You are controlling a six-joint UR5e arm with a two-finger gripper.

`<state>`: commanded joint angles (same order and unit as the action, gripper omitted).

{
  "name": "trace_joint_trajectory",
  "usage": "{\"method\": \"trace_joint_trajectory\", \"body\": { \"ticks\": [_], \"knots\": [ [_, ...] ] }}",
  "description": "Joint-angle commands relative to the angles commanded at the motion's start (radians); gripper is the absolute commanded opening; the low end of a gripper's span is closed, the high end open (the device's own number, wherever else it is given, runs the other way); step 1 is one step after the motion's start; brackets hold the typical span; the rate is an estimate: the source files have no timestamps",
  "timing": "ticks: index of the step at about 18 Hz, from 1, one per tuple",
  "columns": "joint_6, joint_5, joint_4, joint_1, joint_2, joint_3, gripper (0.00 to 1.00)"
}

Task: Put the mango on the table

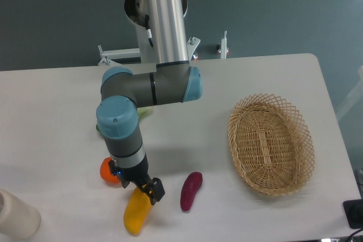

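Note:
The yellow-orange mango [137,215] lies lengthwise near the front edge of the white table [68,100], left of centre. My gripper [145,191] points down at the mango's upper end. Its black fingers [155,191] straddle that end and appear open. The inner finger is hidden behind the wrist. The mango's lower end points towards the table's front edge.
A round orange fruit [107,170] sits just left of the wrist, almost touching it. A purple eggplant [191,190] lies right of the mango. An oval wicker basket [271,144] stands at the right. A white bottle [17,215] is at the front left corner. A green item [144,113] shows behind the arm.

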<state>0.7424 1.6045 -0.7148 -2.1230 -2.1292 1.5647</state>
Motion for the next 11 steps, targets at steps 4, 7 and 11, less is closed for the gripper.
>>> {"method": "trace_joint_trajectory", "body": {
  "ticks": [4, 7, 11],
  "knots": [
    [0.002, -0.002, 0.0, 0.0, 0.006, 0.002, 1.0],
    [-0.002, -0.002, 0.0, 0.0, 0.014, 0.005, 1.0],
    [-0.002, -0.003, 0.0, 0.0, 0.017, 0.003, 1.0]
  ]
}}
